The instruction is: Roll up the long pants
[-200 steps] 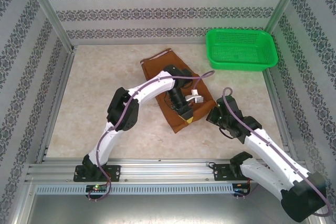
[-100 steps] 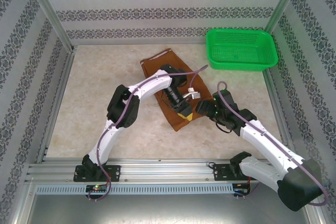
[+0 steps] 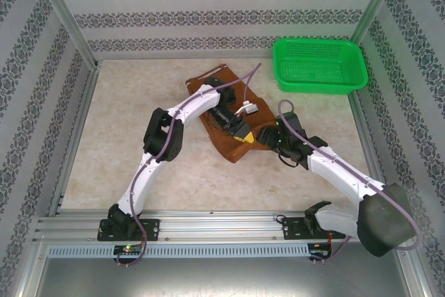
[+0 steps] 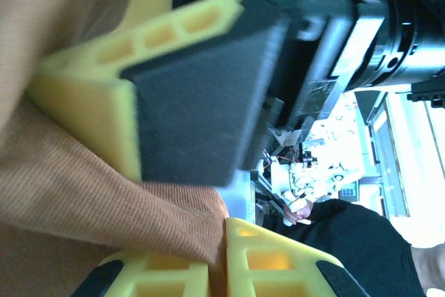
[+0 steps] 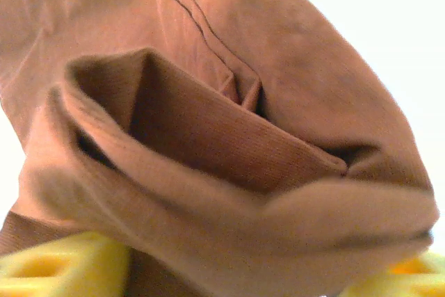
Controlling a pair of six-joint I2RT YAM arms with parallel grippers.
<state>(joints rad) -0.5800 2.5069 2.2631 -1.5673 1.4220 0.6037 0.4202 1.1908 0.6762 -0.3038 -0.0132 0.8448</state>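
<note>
The long pants lie in the middle of the surface, gathered into a compact, slanted bundle of rust-brown cloth. One corner points toward the far left and another toward the near edge. The weave is finely ribbed, and a stitched seam runs along the upper layer in the right wrist view.

The left gripper reaches over the bundle from the far left and holds part of it up. In the left wrist view its jaws are closed on a ridge of the brown cloth, which is caught between the two yellow fingertips.

The right gripper meets the right end of the bundle. Up close, that end is a thick, rounded roll with an open fold like a pocket mouth. The yellow fingers stand apart on either side of it, but it is unclear whether these jaws press on the cloth.

A green basket stands at the far right, well apart from the pants.
</note>
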